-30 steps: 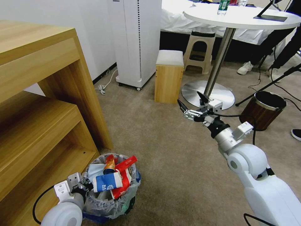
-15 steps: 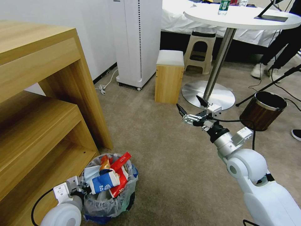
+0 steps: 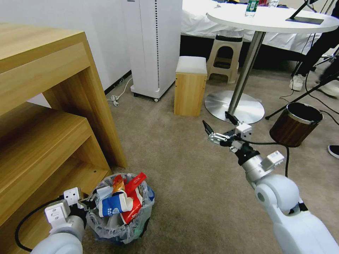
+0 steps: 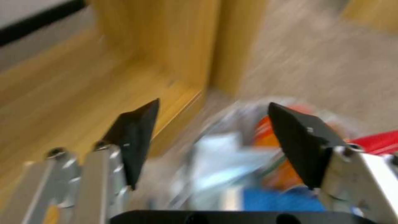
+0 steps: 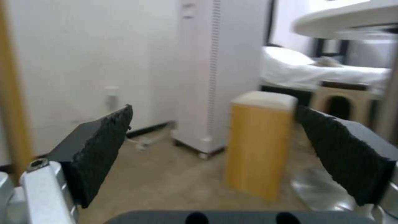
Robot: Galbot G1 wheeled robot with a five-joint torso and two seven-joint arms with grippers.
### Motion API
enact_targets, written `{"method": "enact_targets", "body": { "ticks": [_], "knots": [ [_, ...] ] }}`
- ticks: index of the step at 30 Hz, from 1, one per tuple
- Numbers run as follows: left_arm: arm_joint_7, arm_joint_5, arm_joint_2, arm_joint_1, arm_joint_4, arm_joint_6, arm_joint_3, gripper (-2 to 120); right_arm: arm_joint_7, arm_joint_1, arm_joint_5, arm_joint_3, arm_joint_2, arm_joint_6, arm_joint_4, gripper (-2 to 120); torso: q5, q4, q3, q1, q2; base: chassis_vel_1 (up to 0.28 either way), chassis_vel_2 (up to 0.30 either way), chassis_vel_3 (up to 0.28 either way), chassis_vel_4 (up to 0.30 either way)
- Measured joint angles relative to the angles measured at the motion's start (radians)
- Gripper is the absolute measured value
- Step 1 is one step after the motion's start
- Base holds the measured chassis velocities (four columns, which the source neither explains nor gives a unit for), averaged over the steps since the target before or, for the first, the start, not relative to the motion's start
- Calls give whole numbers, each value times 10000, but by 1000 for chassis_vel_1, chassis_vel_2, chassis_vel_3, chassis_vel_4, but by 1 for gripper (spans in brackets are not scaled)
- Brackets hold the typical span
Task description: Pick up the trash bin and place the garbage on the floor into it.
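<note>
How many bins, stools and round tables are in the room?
Bins: 2, the trash bin and the brown wood-grain bin
Stools: 2, the wooden stool and the beige plastic stool
Round tables: 1, the white table
Total: 5

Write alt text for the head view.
A litter-filled trash bin stands on the beige floor beside a wooden shelf unit, the open left gripper at its rim. The open right gripper hangs empty above the floor.
</note>
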Motion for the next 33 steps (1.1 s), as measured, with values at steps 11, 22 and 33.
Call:
{"method": "enact_targets", "body": {
  "ticks": [11,22,33],
  "knots": [
    [2691,2737,-184,496,-74,-3450,151,100,720,-1453,-1540,1226,1083,875,473,100,0,0,-1,0,0,0,0,0,0],
    [3157,3073,-310,-27,202,-3892,-348,100,891,-2233,-2286,1905,1900,1800,216,100,0,0,0,0,0,0,0,0,0],
    [3692,2972,-256,-89,244,-3684,-347,100,627,-2293,-2252,2168,2042,1619,453,100,0,1,0,0,0,0,0,0,0]
  ]
}}
